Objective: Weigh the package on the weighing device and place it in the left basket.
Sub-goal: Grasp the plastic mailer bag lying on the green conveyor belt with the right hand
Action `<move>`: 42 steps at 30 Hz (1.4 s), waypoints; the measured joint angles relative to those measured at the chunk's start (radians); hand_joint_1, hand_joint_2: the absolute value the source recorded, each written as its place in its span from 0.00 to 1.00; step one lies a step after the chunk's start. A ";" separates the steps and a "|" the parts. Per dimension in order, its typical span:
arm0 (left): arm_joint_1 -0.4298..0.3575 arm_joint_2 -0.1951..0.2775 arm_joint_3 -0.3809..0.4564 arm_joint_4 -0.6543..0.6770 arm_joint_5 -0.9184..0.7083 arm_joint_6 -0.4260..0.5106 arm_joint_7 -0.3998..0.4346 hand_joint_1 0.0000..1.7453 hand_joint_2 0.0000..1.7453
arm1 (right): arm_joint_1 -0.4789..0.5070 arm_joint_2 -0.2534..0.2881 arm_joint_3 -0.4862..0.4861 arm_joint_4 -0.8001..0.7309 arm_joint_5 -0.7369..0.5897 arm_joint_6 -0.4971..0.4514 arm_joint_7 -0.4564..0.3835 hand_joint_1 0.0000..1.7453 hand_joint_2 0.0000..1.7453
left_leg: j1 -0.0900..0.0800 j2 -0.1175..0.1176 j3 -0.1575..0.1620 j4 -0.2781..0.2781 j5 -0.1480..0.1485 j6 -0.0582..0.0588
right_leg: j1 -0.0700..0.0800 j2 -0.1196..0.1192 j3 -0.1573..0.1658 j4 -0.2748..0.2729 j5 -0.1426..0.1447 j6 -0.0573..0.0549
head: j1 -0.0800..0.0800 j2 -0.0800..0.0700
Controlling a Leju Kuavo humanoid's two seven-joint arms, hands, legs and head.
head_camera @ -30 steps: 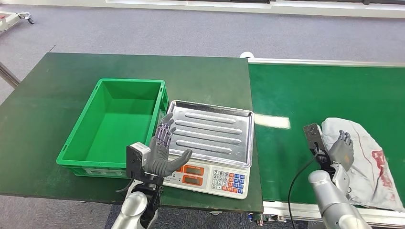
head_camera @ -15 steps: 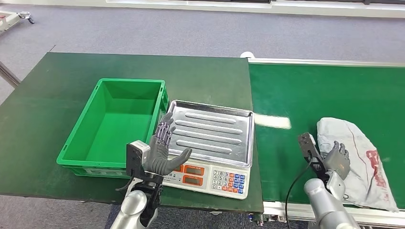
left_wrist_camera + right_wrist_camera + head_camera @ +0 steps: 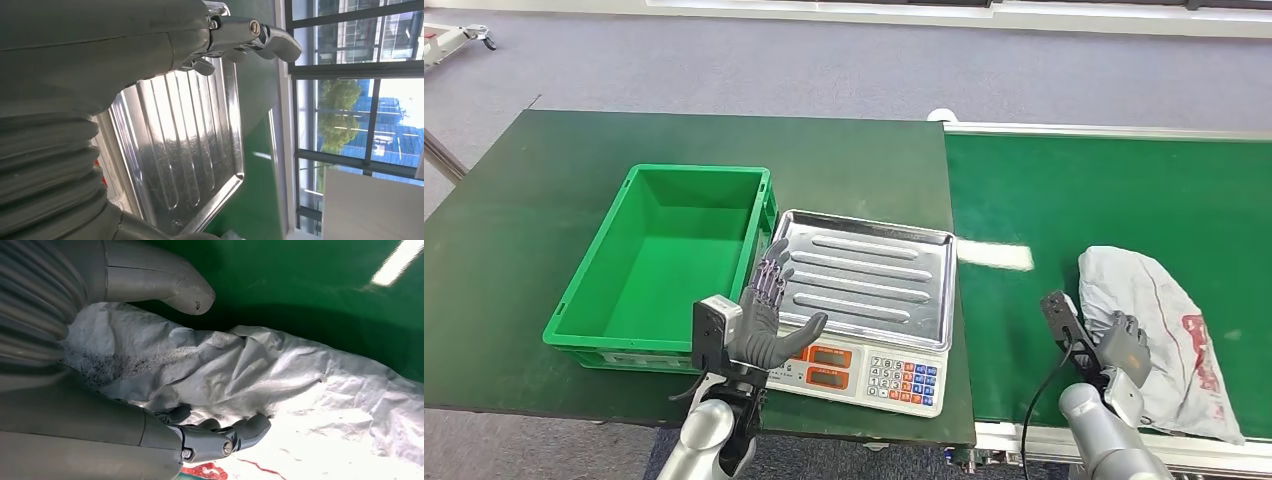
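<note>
The package (image 3: 1169, 325), a crumpled grey-white bag with red print, lies on the green conveyor belt (image 3: 1084, 195) at the right. My right hand (image 3: 1122, 345) rests on its near left edge. In the right wrist view the fingers (image 3: 227, 435) curl onto the bag (image 3: 300, 385) while the thumb (image 3: 165, 287) stays spread beside a fold. The scale (image 3: 869, 378) with its steel tray (image 3: 874, 272) stands at the table's front. My left hand (image 3: 767, 318) is raised, open and empty, over the scale's front left corner, next to the green basket (image 3: 574, 325). Its fingers (image 3: 250, 35) hang above the tray (image 3: 185, 150).
The dark green table (image 3: 544, 190) carries the basket on the left and the scale beside it. The conveyor's metal rail (image 3: 1024, 440) runs along the front. Grey floor lies beyond the table.
The package has shifted left along the belt. My right hand has come down and toward me, now lying lower on the bag's near left edge. The left hand has hardly moved.
</note>
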 joint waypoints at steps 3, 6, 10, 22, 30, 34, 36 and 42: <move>-0.001 0.000 0.000 0.003 0.000 0.000 0.000 0.00 1.00 | -0.003 0.000 0.000 0.010 0.033 -0.003 0.034 0.00 1.00 | 0.000 0.000 0.000 0.000 0.000 0.000 | 0.000 0.000 0.000 0.000 0.000 0.000 | 0.000 0.000; -0.001 0.000 0.000 0.006 0.002 0.000 0.000 0.00 1.00 | -0.006 0.000 0.000 0.023 0.060 0.017 0.074 0.00 1.00 | 0.000 0.000 0.000 0.000 0.000 0.000 | 0.000 0.000 0.000 0.000 0.000 0.000 | 0.000 0.000; -0.004 0.000 0.000 0.010 0.010 -0.005 0.000 0.00 1.00 | -0.016 0.000 0.000 0.043 0.096 0.113 0.146 0.00 1.00 | 0.000 0.000 0.000 0.000 0.000 0.000 | 0.000 0.000 0.000 0.000 0.000 0.000 | 0.000 0.000; -0.018 -0.001 0.000 0.020 0.018 -0.010 0.003 0.00 1.00 | -0.045 0.012 0.000 0.081 0.129 0.196 0.167 1.00 1.00 | 0.000 -0.003 0.003 0.001 0.001 0.002 | 0.000 -0.004 0.006 0.000 0.000 0.001 | 0.000 0.000; -0.018 -0.001 0.000 0.018 0.020 -0.009 0.004 0.00 1.00 | -0.045 0.017 -0.019 0.084 0.120 0.156 0.095 1.00 1.00 | 0.000 -0.003 0.003 0.002 0.001 0.003 | 0.000 -0.004 0.006 0.000 0.000 0.002 | 0.000 0.000; -0.018 0.000 0.000 0.018 0.020 -0.007 0.004 0.00 1.00 | -0.043 0.027 -0.041 0.084 0.098 0.095 0.006 1.00 1.00 | 0.000 -0.003 0.003 0.002 0.001 0.002 | 0.000 -0.004 0.006 0.000 0.001 0.002 | 0.000 0.000; -0.018 0.001 0.000 0.018 0.020 -0.007 0.004 0.00 1.00 | -0.043 0.032 -0.051 0.084 0.086 0.069 -0.036 1.00 1.00 | 0.000 -0.003 0.002 0.002 0.001 0.002 | 0.000 -0.004 0.005 0.000 0.001 0.002 | 0.000 0.000; -0.017 0.001 0.000 0.018 0.020 0.002 0.002 0.00 1.00 | -0.044 0.044 -0.075 0.061 0.031 0.008 -0.156 1.00 1.00 | 0.000 -0.003 0.000 0.002 0.001 0.002 | 0.000 -0.004 0.003 0.000 0.001 0.002 | 0.000 0.000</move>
